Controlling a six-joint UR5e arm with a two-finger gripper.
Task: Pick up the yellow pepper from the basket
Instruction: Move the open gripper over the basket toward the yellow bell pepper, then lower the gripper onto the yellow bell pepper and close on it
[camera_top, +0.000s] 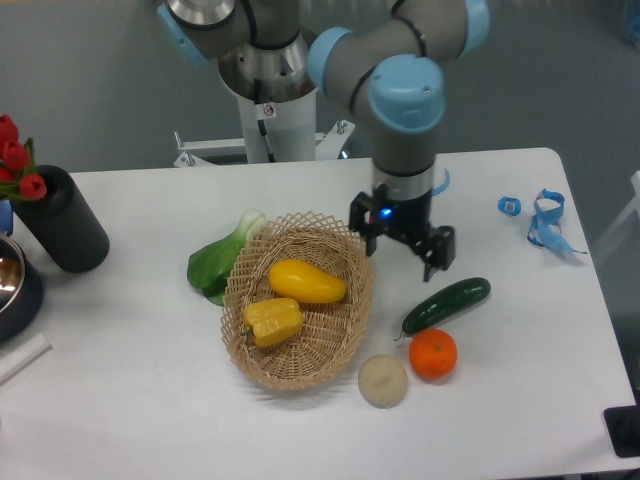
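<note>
Gripper (399, 252) spread wide beside basket (352, 310) rim, apart from yellow pepper (273, 321).

No text, brand or number can be read anywhere in the view. The one thing that looks like a label is a small white sticker (266, 110) with a red mark on the white robot pedestal (272, 125), and its print is too small to make out. The tool (401, 238) shows only a small blue light, no lettering. The produce, the basket (300, 300) and the counter (130, 380) carry no markings that can be seen
</note>
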